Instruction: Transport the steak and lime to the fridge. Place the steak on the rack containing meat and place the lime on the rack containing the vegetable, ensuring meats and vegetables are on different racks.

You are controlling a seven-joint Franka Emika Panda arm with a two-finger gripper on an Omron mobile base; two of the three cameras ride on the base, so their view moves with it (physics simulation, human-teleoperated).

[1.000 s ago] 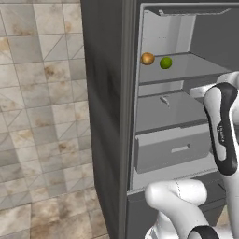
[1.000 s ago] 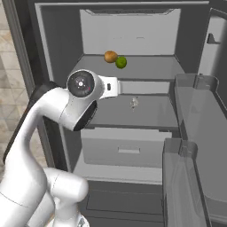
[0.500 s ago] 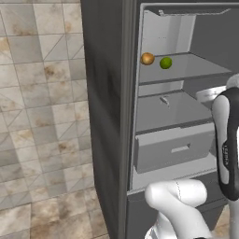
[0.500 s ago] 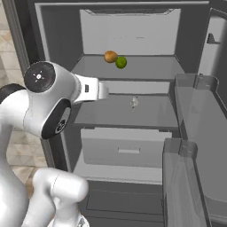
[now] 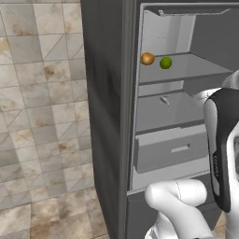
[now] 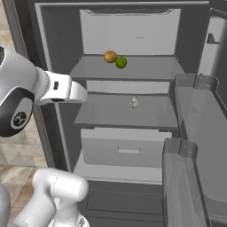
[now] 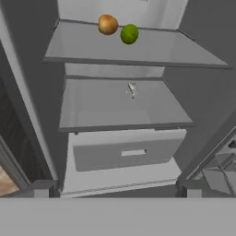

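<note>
Tall dark grey fridge [image 6: 26,66] stands open; on its upper pale grey shelf panel [image 7: 152,48] the small glossy green lime [image 7: 129,34] sits just beside the round orange-brown ball [image 7: 107,24], and the small pale greyish elongated piece [image 7: 132,89] lies on the shelf panel below [image 7: 92,110]. Gripper [image 7: 115,190] hangs well apart from the lime, about level with the middle shelf near the fridge's left edge, jaws spread wide and empty. White arm [image 6: 26,95] bends across the fridge's left side, forearm level and pointing inward.
</note>
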